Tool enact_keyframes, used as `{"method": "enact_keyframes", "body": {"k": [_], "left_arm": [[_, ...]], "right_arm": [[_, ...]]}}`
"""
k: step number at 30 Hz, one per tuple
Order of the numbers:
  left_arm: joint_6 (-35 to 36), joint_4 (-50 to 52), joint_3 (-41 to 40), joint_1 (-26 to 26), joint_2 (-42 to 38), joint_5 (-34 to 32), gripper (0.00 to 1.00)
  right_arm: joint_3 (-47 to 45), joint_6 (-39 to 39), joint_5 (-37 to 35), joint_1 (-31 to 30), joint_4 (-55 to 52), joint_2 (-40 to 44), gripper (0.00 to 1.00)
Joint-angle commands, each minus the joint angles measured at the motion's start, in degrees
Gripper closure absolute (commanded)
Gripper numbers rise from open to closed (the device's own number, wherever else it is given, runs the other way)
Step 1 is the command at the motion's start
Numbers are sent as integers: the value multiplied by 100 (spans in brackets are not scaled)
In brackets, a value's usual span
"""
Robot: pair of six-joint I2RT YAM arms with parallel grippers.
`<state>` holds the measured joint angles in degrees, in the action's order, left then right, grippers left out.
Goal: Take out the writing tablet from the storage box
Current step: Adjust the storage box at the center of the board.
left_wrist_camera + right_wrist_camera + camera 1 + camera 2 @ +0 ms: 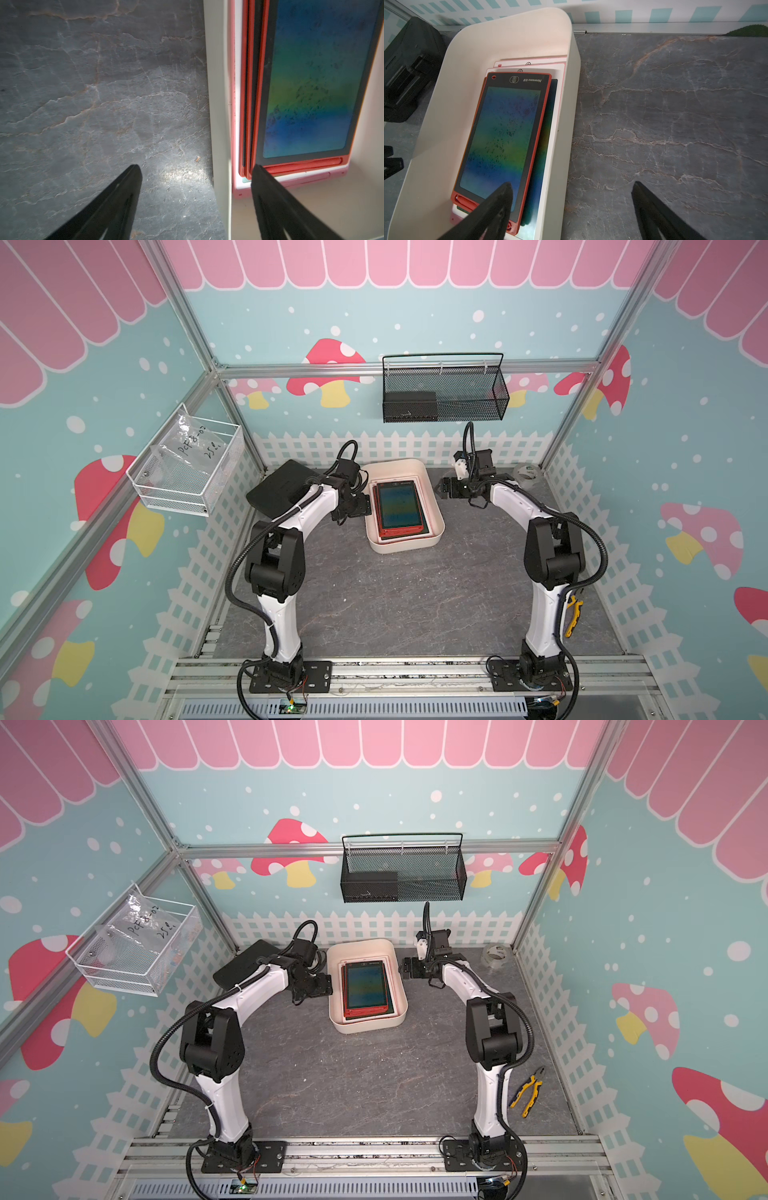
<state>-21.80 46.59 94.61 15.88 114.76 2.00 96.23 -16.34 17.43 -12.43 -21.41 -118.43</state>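
Writing tablet (400,504): red-framed, dark screen up, lying flat on top of a stack of similar tablets inside the storage box (405,548). It has not been lifted, and it sits between the two end effectors, just beside each.

Left end effector (196,168): jaws wide, nothing held. It straddles the box's long wall. In the left wrist view one finger hangs over the bare worktop (93,93) outside and the other over the edge of the stack inside. Whether the inner finger touches a tablet cannot be told. A black case (278,489) lies on the side of this end effector away from the box.

Right end effector (572,184): jaws wide, empty. It straddles the opposite long wall, with one finger above the top tablet's screen and the other over the worktop outside.

Progress, as judged: both arms are in position at the box, but no grasp has been made. Gripping, lifting clear of the walls and setting down all remain. The tablet is thin and lies close on its neighbours, so catching an edge looks difficult, and a second tablet may come up with it.
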Motion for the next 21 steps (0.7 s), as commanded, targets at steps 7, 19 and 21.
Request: {"method": "enact_keyframes", "body": {"k": [7,19,21], "left_arm": [[21,517,201,64,450,-187,37],[147,915,-236,-17,252,-759,49],[154,933,-394,-187,155,-790,49]], "right_arm": [[429,203,-11,-49,-291,-341,9],[441,332,-12,-60,-343,-427,9],[396,358,21,-58,-360,-406,10]]}}
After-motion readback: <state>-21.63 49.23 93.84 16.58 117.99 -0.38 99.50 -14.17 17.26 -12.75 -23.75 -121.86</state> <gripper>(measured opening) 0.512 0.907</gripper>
